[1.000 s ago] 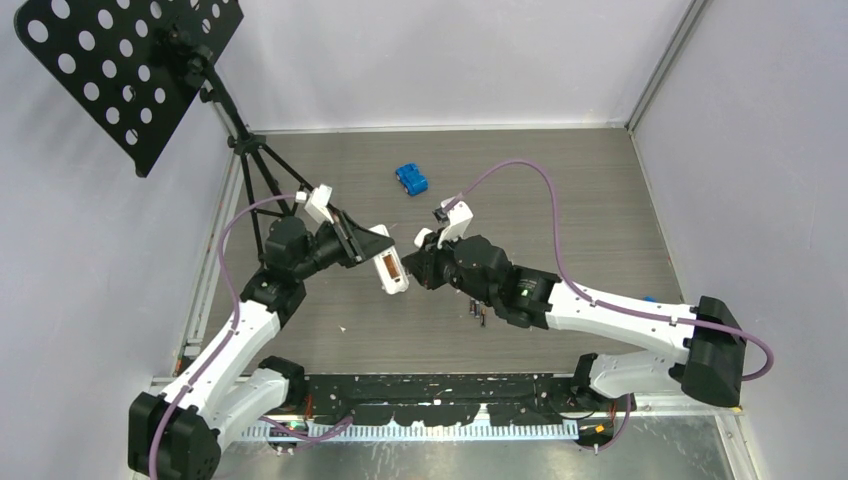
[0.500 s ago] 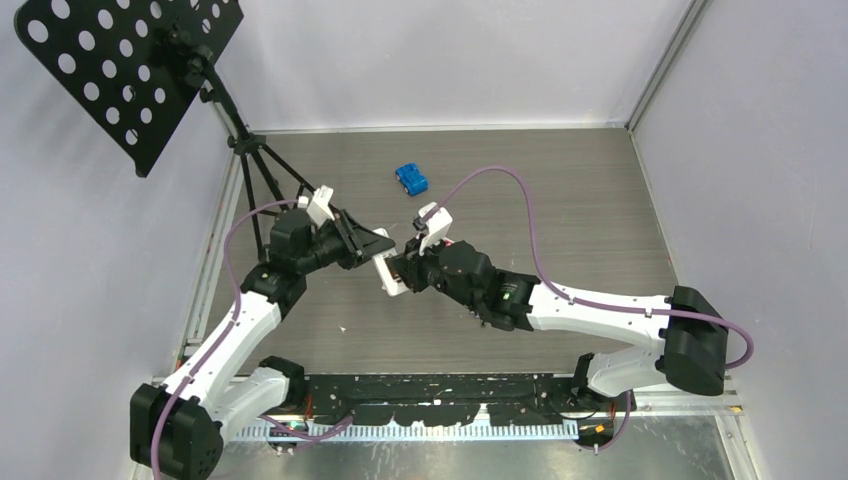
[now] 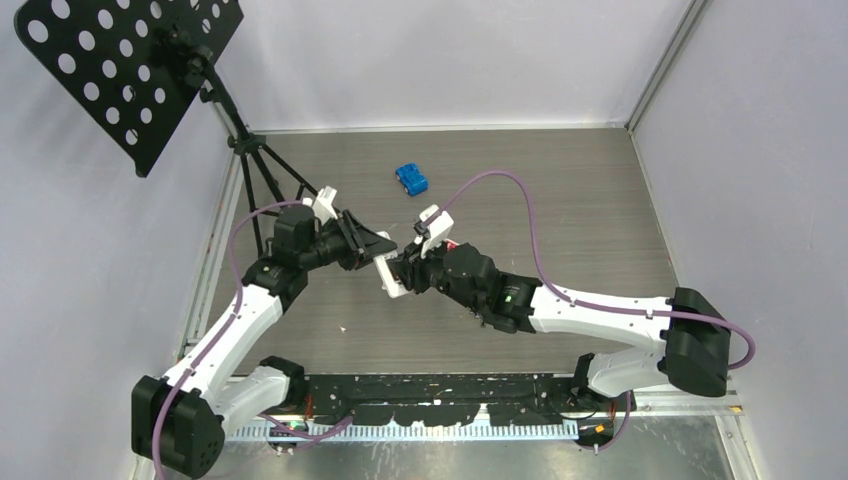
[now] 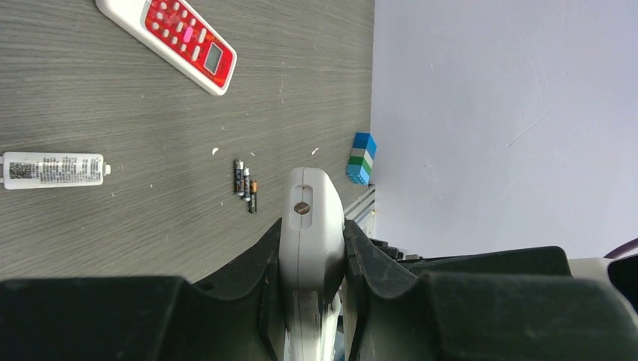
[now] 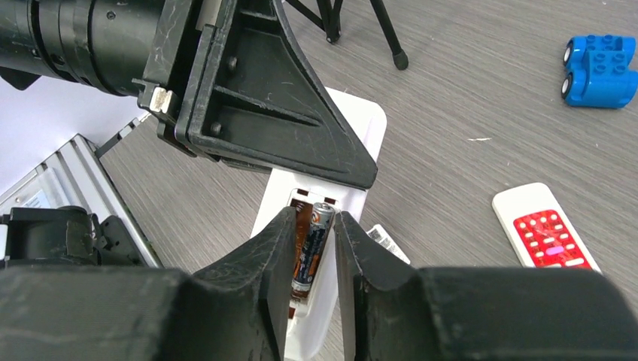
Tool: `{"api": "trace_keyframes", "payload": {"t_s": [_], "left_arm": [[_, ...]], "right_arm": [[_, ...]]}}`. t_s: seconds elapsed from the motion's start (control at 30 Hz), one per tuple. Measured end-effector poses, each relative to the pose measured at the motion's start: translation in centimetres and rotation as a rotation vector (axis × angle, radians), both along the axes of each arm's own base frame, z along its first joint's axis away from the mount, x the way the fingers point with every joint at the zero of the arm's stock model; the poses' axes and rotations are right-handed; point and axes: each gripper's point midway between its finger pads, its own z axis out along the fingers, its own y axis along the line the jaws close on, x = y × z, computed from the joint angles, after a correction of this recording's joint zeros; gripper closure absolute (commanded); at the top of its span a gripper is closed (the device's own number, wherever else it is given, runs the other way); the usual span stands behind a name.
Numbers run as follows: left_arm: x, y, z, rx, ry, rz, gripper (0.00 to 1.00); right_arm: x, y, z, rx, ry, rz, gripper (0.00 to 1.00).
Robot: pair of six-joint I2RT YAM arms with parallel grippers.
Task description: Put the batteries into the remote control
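Note:
My left gripper [image 4: 312, 226] is shut on the white remote [image 4: 310, 214] and holds it above the table, edge-on in the left wrist view. In the right wrist view the remote's [image 5: 360, 124] open brown battery compartment faces my right gripper [image 5: 314, 218], which is opening around a dark battery [image 5: 311, 244] with a silver end. The battery sits tilted in the compartment's mouth. Three more batteries [image 4: 245, 185] lie side by side on the table. In the top view the two grippers meet at the remote [image 3: 390, 280], the left [image 3: 375, 250] and the right [image 3: 405, 272].
A second white remote with a red face [image 4: 169, 41] lies on the table, also in the right wrist view [image 5: 545, 233]. A white battery cover, a blue-green block stack [image 4: 363, 158], a blue toy [image 3: 411, 179] and a music stand [image 3: 130, 70] stand around.
My right gripper has moved left with the battery, up to the remote's open compartment. My left gripper has shifted slightly, with the remote in it.

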Motion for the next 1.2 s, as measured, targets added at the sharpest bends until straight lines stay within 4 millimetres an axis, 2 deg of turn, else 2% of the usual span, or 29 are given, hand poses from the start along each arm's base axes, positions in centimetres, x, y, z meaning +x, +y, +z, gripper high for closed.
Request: {"api": "trace_keyframes", "payload": {"t_s": [0.13, 0.27, 0.4, 0.6, 0.73, 0.93, 1.03, 1.13, 1.2], "left_arm": [[0.0, -0.1, 0.1, -0.002, 0.004, -0.003, 1.00], [0.1, -0.1, 0.4, 0.001, -0.009, -0.006, 1.00], [0.3, -0.1, 0.1, 0.009, -0.007, -0.004, 1.00], [1.2, -0.1, -0.5, 0.020, -0.008, 0.011, 1.00], [2.2, -0.1, -0.1, 0.014, -0.043, 0.035, 1.00], [3.7, -0.1, 1.2, -0.027, -0.082, 0.093, 1.00], [4.4, -0.1, 2.4, -0.061, -0.112, 0.122, 1.00], [5.0, -0.1, 3.2, -0.087, -0.143, 0.144, 1.00], [5.2, 0.0, 3.5, -0.097, -0.154, 0.153, 1.00]], "right_arm": [[-0.4, -0.6, -0.3, -0.010, 0.018, 0.004, 0.59], [-0.9, -1.1, 0.1, 0.007, 0.045, 0.005, 0.39], [-1.7, -1.1, 1.6, 0.073, 0.076, 0.023, 0.20], [-2.0, -2.4, 4.2, 0.216, 0.183, -0.035, 0.14], [-0.3, -4.4, 4.8, 0.343, 0.332, -0.176, 0.12], [1.6, -5.6, 4.6, 0.552, 0.568, -0.312, 0.11], [2.2, -5.9, 3.5, 0.657, 0.685, -0.347, 0.11], [2.6, -5.9, 2.4, 0.702, 0.766, -0.380, 0.11], [2.7, -5.2, 2.6, 0.745, 0.810, -0.370, 0.11]]}}
